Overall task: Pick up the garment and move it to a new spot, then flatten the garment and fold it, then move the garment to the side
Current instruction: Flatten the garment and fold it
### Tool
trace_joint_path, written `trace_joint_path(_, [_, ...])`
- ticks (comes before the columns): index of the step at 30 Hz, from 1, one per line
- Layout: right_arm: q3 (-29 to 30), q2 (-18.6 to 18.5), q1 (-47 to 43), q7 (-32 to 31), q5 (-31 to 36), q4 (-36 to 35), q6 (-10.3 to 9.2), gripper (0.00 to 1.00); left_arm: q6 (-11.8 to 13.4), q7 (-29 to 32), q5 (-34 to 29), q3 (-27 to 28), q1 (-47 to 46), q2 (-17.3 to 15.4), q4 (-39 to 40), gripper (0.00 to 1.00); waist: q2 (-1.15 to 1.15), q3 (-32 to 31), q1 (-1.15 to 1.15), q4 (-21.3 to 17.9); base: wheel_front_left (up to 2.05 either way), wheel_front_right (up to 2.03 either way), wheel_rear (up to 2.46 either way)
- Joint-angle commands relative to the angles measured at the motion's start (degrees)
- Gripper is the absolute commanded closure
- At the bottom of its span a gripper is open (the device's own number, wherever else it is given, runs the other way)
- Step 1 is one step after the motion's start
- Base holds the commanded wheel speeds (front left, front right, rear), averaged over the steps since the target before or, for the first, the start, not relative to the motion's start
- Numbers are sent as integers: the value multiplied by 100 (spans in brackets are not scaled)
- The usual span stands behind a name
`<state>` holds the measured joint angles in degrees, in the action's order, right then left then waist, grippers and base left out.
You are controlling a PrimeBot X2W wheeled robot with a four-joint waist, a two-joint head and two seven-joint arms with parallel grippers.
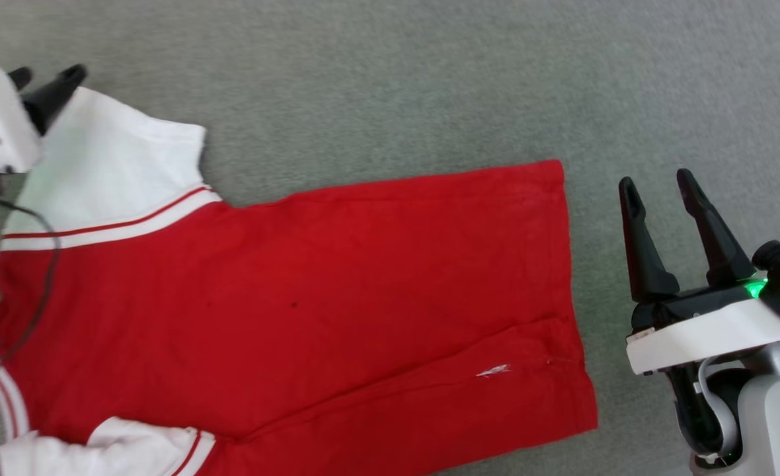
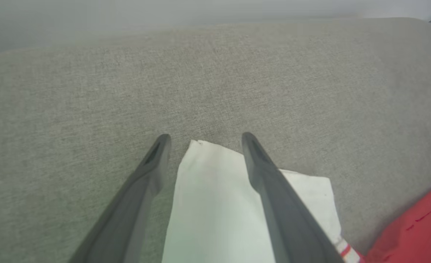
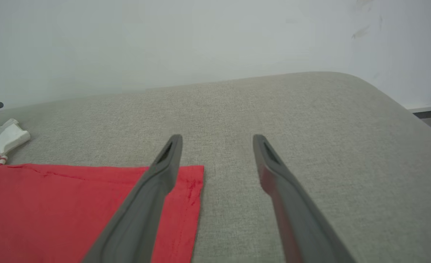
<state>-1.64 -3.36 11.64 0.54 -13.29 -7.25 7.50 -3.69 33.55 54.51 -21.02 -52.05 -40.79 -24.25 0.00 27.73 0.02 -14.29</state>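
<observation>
The red jersey T-shirt with white short sleeves (image 1: pixel 297 297) lies flat, plain side up, on a grey woven upholstered surface (image 1: pixel 390 79). Its long axis runs sideways, with the sleeves toward the left gripper (image 1: pixel 46 74) and the hem toward the right gripper (image 1: pixel 658 185). The left fingers (image 2: pixel 149 171) are spread wide astride one sleeve's corner. The right fingers (image 3: pixel 157 179) are also wide, just off the hem.

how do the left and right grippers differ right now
1. The left gripper is over the shirt; the right gripper is off it, just past the red hem.
2. The left gripper straddles the end of the white sleeve; the right gripper straddles bare grey cushion.
Both are open and hold nothing.
</observation>
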Motion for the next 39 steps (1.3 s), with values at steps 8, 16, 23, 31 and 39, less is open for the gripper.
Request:
trace_joint_path(8, [-63, 56, -56, 68, -226, 84, -2, 0, 135, 1472, 204, -242, -167, -477, -349, 0, 0, 486, -2, -390, 0, 0, 0])
trace_joint_path(16, [-119, 56, 120, -71, -505, 199, -2, 0, 259, 2023, 375, -496, 146, -246, -555, 100, 0, 582, -2, -393, 0, 0, 0])
trace_joint_path(23, [-218, -114, 576, -1176, -1130, 499, -2, 0, 196, 1506, 234, -430, -56, -117, -619, 100, 0, 370, -2, -202, 0, 0, 0])
trace_joint_path(31, [-180, -639, 1448, -3486, -1618, 1026, -2, 0, 18, 994, 47, -451, -626, 153, -499, 100, 0, 177, -2, 328, 0, 0, 0])
trace_joint_path(39, [-168, -717, 1918, -5011, -1486, 1517, -2, 0, -151, 648, -53, -574, -739, 368, -229, 100, 0, 192, -2, 779, 0, 0, 0])
